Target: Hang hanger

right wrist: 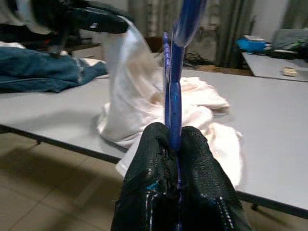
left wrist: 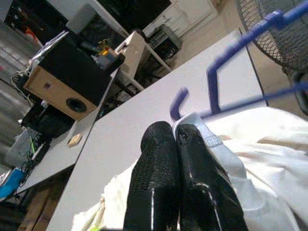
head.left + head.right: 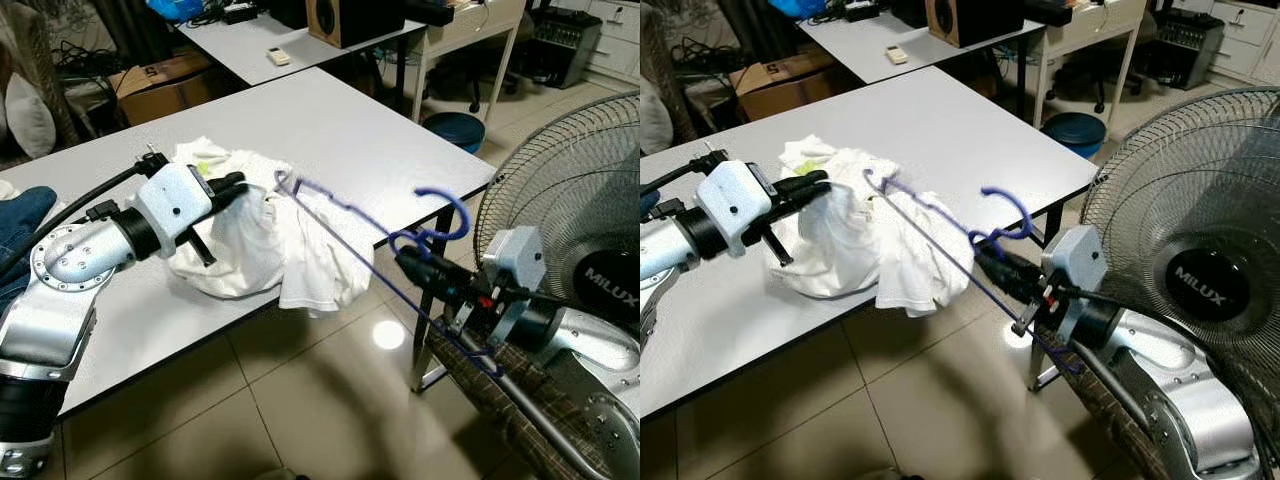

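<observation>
The far arm of the blue hanger (image 3: 340,215) passes above the white garment (image 3: 260,245) near the table's (image 3: 350,120) front edge, so that end is in plain view. Its lower bar passes in front of the right gripper (image 3: 405,258), whose fingers are pressed together on the hanger's neck, just below the hook. The left gripper's (image 3: 235,185) fingertips are buried in a pinched fold of the garment. The fan (image 3: 590,230) is cut off by the right edge of the left eye view. In the right wrist view the hanger's top runs out of frame, blurred. The small item (image 3: 279,57) on the rear table (image 3: 240,45) is too small to identify.
</observation>
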